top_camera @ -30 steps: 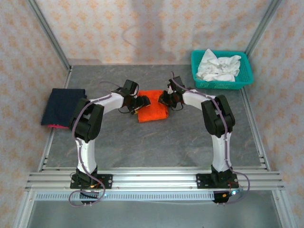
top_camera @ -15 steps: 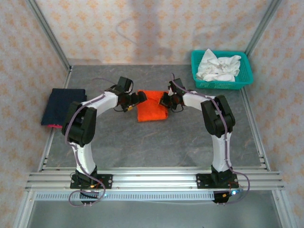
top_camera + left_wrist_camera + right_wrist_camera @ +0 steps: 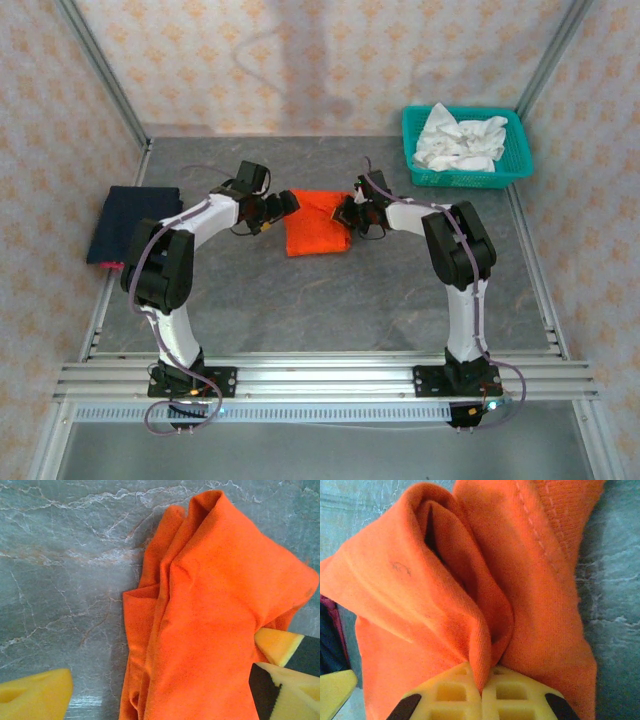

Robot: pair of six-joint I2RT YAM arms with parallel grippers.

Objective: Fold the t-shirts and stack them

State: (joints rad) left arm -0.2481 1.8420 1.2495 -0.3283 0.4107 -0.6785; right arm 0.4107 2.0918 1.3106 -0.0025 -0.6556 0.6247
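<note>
Aluminium rail [image 3: 320, 375] runs along the near edge of the desk [image 3: 330, 300], whose top is grey and veined like marble. Walls [image 3: 300, 60] papered in a pale orange pattern close it in on three sides. Around the middle of the desk the orange shirt [image 3: 318, 228] lies folded into a rough square. The left gripper [image 3: 282, 205] sits at the shirt's left side, its fingers [image 3: 35, 692] well apart with cloth lying between them. The right gripper [image 3: 347, 212] is clamped on a ridge of the shirt's right side, fingertips pressed together on the fold. At the left edge lies the navy shirt [image 3: 128, 222], folded flat. The teal basket [image 3: 468, 178] stands in the far right corner, holding crumpled white cloth [image 3: 460, 140].
</note>
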